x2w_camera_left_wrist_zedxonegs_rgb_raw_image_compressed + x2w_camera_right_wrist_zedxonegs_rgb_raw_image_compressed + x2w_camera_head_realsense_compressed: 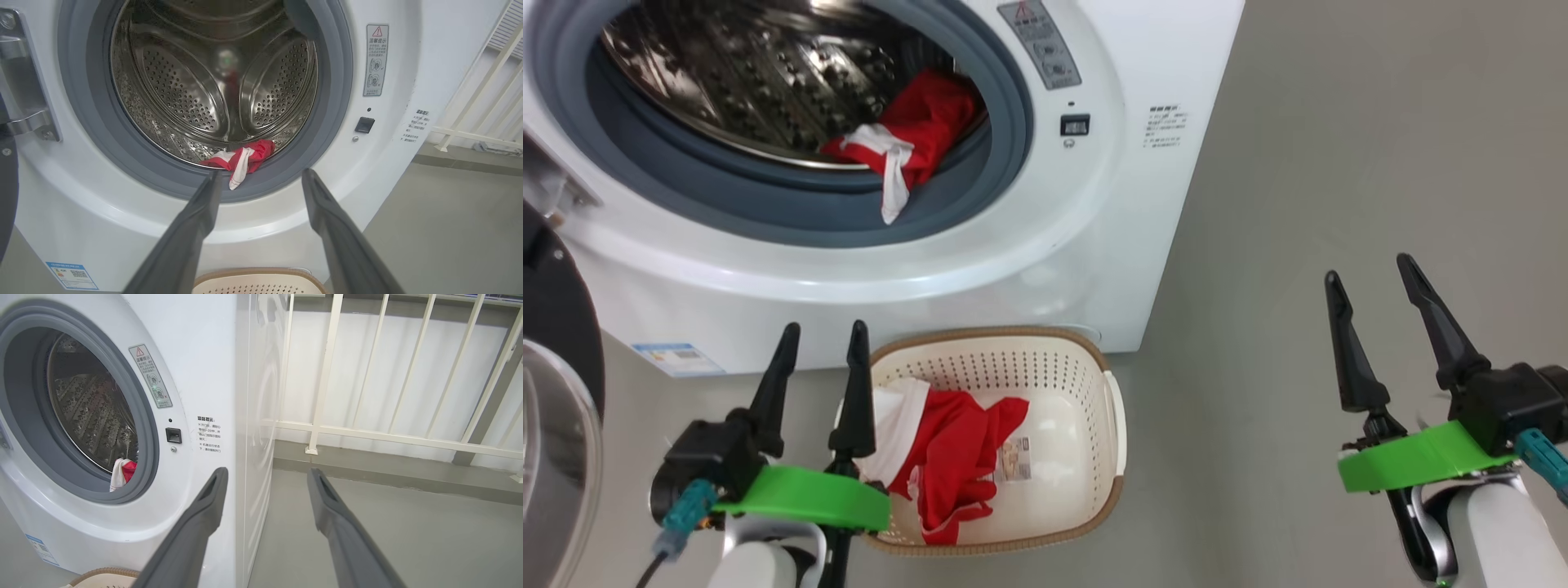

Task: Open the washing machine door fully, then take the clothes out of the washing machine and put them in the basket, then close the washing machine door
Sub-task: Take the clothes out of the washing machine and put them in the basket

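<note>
The white washing machine (1094, 204) stands open, its black-rimmed door (556, 392) swung out at the far left. A red and white garment (915, 131) lies at the drum's front lip, one white end hanging over the grey gasket (241, 167) (121, 473). The cream basket (1094, 506) sits on the floor before the machine and holds another red and white garment (947, 457). My left gripper (821, 347) hovers open and bare by the basket's left rim. My right gripper (1372, 282) is open over bare floor to the right.
Grey floor (1339, 163) spreads to the machine's right. In the right wrist view a white railing (367, 433) runs along a low kerb behind it. A blue label (674, 358) marks the machine's lower left corner.
</note>
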Available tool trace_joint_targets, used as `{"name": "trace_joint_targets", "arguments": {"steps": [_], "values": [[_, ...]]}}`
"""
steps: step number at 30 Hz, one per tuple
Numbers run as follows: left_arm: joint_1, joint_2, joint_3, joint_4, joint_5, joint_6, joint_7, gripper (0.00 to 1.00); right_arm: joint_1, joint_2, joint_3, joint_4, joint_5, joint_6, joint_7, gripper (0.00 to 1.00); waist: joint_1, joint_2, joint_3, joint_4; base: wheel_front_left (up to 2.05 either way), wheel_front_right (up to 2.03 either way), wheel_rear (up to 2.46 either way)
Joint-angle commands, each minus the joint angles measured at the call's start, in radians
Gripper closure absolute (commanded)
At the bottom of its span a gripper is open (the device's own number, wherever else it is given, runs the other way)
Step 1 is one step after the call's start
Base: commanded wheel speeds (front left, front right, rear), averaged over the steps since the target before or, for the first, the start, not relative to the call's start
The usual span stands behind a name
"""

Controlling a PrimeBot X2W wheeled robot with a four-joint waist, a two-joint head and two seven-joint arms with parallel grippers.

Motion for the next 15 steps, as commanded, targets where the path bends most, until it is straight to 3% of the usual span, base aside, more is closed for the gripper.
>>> {"name": "trace_joint_targets", "arguments": {"steps": [1, 6, 15], "values": [[0.013, 0.016, 0.037, -0.049, 0.016, 0.004, -0.009, 0.00, 0.008, -0.001, 0.015, -0.036, -0.016, 0.005, -0.006, 0.00, 0.0000, 0.0000, -0.028, -0.003, 0.00, 0.00, 0.00], [0.071, 0.021, 0.069, -0.165, 0.060, -0.005, -0.009, 0.00, 0.046, -0.001, -0.006, -0.070, -0.003, 0.005, -0.006, 0.00, 0.0000, 0.0000, -0.054, -0.021, 0.00, 0.00, 0.00], [0.174, 0.023, 0.116, -0.245, 0.121, 0.013, -0.009, 0.00, 0.131, -0.001, 0.021, -0.102, 0.014, 0.005, -0.006, 0.00, 0.0000, 0.0000, -0.110, -0.049, 0.00, 0.00, 0.00]]}}
